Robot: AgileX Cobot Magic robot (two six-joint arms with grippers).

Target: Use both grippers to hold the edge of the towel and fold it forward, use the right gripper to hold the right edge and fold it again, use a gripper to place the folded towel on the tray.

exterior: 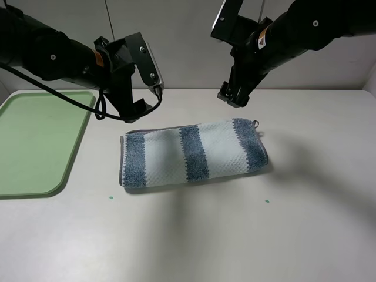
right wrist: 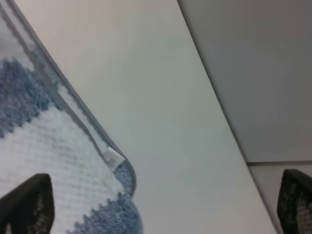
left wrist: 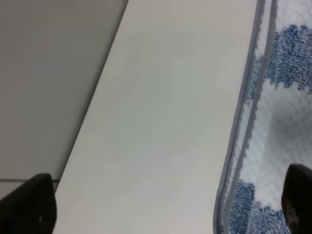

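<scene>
The towel (exterior: 194, 154), blue and white striped, lies folded into a long band in the middle of the table, with its small loop (exterior: 256, 123) at the far right corner. Its grey hem (exterior: 122, 160) shows along the left end. My left gripper (exterior: 144, 104) hovers open and empty above the towel's far left corner. My right gripper (exterior: 233, 97) hovers open and empty above the far right corner. The left wrist view shows the doubled hem (left wrist: 238, 141) and the towel (left wrist: 280, 122) between open fingers (left wrist: 29, 204). The right wrist view shows the towel's corner (right wrist: 44, 141) with a small label (right wrist: 114, 160). The pale-green tray (exterior: 35, 141) lies at the left.
The white table (exterior: 235, 235) extends in front of the towel and to its right. A grey wall (exterior: 188, 41) runs behind the table's far edge, close behind both arms. Two small green marks (exterior: 110, 198) sit on the table in front of the towel.
</scene>
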